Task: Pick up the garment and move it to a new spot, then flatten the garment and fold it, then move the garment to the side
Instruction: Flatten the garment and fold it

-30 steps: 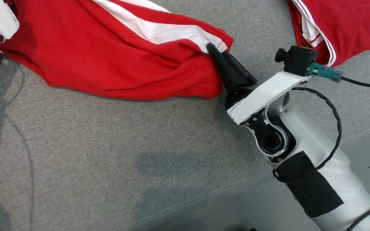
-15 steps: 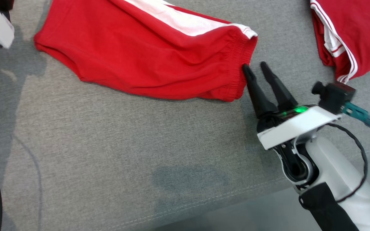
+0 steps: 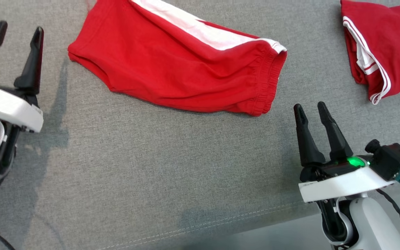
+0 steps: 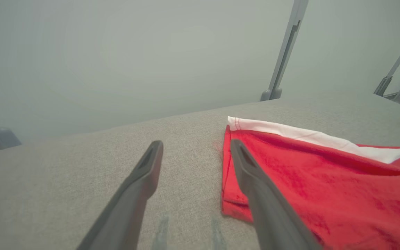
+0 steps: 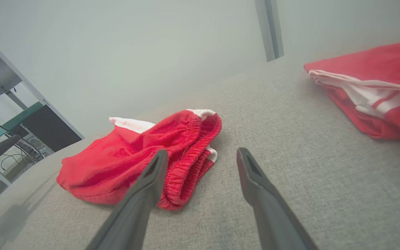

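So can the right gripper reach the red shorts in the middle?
Probably yes. The right gripper is open and empty, close to the elastic end of the red shorts, with just bare grey fabric between them.
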Available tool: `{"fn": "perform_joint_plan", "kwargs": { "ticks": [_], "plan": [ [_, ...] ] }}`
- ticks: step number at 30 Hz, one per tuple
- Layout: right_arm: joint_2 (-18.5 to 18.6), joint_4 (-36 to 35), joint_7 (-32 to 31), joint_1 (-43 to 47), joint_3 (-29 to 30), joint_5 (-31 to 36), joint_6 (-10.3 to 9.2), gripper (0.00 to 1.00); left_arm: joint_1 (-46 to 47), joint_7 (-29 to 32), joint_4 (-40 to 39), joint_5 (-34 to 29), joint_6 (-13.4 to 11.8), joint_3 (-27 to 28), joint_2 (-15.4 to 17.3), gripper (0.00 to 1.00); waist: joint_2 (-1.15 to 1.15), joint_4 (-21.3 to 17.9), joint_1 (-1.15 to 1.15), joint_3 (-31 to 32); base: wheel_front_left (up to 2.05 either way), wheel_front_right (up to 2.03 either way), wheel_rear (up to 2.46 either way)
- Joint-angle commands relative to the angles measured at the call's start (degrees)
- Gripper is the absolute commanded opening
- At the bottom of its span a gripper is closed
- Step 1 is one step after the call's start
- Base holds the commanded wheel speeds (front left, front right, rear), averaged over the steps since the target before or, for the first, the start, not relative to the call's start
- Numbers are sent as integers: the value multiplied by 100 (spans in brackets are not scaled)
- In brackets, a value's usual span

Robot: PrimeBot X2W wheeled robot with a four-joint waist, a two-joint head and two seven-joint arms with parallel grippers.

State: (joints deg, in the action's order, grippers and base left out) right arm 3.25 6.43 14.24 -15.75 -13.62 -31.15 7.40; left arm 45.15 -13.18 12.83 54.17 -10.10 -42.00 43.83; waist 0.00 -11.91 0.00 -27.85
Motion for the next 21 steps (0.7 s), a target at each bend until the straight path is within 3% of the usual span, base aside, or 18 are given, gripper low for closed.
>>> {"fn": "perform_joint_plan", "kwargs": {
  "ticks": [1, 5, 11, 15, 21],
  "plan": [
    [-32, -245, 75, 192, -84, -4, 9, 100, -105, -79, -222, 76, -122, 337, 283, 100, 0, 20, 0, 88, 0, 0, 0],
    [-35, -360, 75, 378, -24, -179, 9, 100, -518, -137, -478, 108, -253, 432, 264, 100, 0, 11, 0, 206, 0, 0, 0],
    [-36, -340, 75, 397, -29, -185, 9, 100, -549, -71, -546, 122, -144, 379, 224, 100, 0, 16, 0, 266, 0, 0, 0],
    [-36, -222, 75, 287, -29, -186, 9, 100, -177, 409, -392, 254, 235, 226, 130, 100, 0, 20, 0, 271, 0, 0, 0],
    [-36, 418, -75, -344, -311, -295, 9, 100, 818, 1716, 345, 635, 1092, -63, -91, 100, 0, -185, 0, 212, 0, 0, 0]
  ]
}}
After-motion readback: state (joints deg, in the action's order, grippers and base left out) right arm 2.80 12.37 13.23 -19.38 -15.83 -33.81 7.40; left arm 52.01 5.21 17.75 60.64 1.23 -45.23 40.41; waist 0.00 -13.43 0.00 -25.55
